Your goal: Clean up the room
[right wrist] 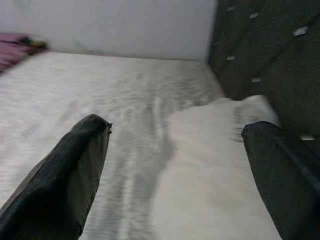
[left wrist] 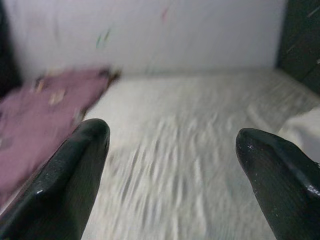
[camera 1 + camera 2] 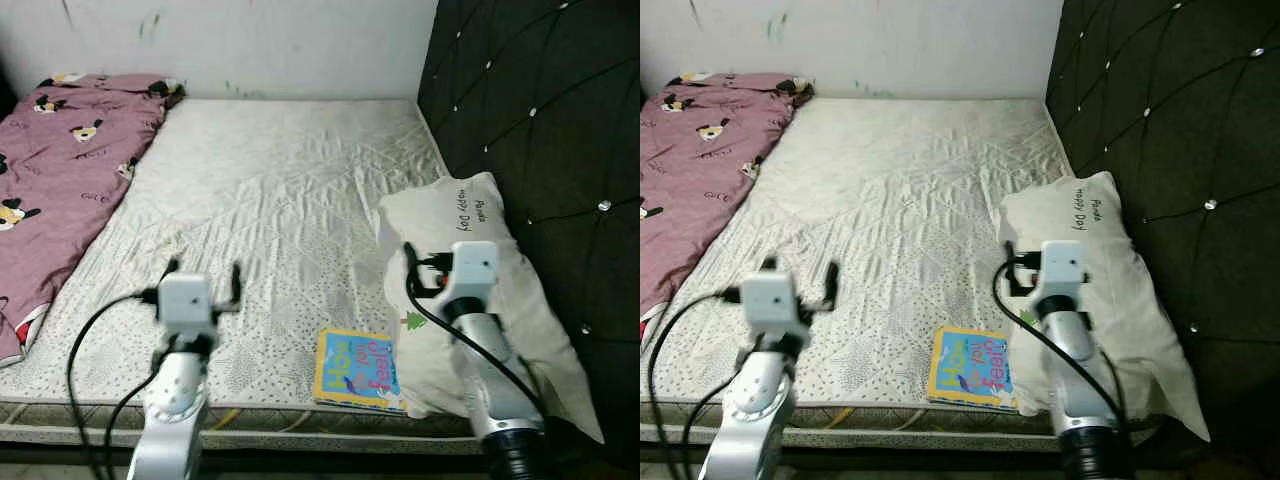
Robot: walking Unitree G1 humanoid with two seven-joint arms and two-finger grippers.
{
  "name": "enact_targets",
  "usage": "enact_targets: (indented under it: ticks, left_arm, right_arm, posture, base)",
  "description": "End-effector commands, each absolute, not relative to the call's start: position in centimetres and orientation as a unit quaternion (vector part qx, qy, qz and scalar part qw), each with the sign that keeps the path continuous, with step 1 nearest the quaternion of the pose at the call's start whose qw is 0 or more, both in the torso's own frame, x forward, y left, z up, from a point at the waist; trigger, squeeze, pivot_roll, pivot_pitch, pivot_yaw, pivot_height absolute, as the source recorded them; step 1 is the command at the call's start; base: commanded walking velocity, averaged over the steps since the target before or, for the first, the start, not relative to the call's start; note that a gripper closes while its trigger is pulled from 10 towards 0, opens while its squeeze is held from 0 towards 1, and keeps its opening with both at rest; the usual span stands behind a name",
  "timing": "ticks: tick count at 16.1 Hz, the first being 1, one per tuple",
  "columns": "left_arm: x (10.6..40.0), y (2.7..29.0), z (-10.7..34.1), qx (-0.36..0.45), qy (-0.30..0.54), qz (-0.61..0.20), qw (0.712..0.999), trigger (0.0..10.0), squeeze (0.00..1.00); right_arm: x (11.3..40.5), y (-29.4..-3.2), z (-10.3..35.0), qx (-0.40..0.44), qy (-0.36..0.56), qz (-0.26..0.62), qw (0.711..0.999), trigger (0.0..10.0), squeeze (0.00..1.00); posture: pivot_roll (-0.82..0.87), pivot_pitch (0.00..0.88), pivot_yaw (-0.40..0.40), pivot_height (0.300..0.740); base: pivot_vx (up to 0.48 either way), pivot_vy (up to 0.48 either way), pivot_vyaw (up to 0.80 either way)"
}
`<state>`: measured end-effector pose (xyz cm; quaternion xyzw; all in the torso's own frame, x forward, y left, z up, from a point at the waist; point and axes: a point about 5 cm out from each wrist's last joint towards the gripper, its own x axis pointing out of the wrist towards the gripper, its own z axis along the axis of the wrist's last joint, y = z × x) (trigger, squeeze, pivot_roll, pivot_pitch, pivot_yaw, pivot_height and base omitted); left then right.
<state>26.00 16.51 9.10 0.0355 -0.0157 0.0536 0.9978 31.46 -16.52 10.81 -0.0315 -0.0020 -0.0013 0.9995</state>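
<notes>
— Where are the grippers?
— The left gripper (image 3: 203, 277) hangs spread wide and empty over the mattress (image 3: 270, 200) near its front edge. The right gripper (image 1: 175, 165), equally wide and empty, is over the pillow (image 3: 470, 290).
— And around them?
— A book (image 3: 358, 368) lies at the front edge, touching the pillow; a pink blanket (image 3: 60, 170) covers the left side.

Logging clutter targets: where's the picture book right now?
The picture book lies flat at the mattress's near edge, toward the robot's right, touching the cream pillow and just left of the right gripper.
</notes>
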Motion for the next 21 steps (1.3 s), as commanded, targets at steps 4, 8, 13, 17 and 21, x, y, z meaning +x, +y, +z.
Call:
enact_targets:
  ticks: [4,8,13,17,21]
  left_arm:
    - [25.4,18.0,8.1,0.026,-0.009,0.082,0.996,10.0,0.0]
    - [25.4,18.4,8.8,0.016,-0.021,0.093,0.995,10.0,0.0]
    - [25.7,16.8,9.5,-0.022,-0.021,0.056,0.998,10.0,0.0]
    - [26.2,16.9,9.9,-0.059,-0.014,0.051,0.997,10.0,0.0]
    - [25.9,16.5,9.6,-0.05,-0.009,0.035,0.998,10.0,0.0]
  right_arm:
    - [31.5,-16.7,10.7,-0.036,-0.016,-0.032,0.999,10.0,0.0]
    - [31.5,-16.3,11.0,-0.027,-0.017,-0.008,0.999,10.0,0.0]
    - [31.2,-16.7,10.6,-0.027,-0.015,-0.017,0.999,10.0,0.0]
    - [31.7,-16.6,11.1,-0.003,-0.023,-0.008,1.0,10.0,0.0]
    - [31.7,-16.1,10.9,-0.001,-0.015,0.002,1.0,10.0,0.0]
  posture:
    - [0.04,0.016,-0.007,0.74]
    - [0.04,0.015,-0.004,0.74]
    - [0.04,0.014,-0.002,0.74]
    - [0.05,0.013,-0.007,0.74]
    - [0.05,0.012,-0.01,0.74]
  base:
    - [0.0,0.0,0.0]
    - [0.0,0.0,0.0]
    - [0.0,0.0,0.0]
    - [0.0,0.0,0.0]
    - [0.0,0.372,0.0]
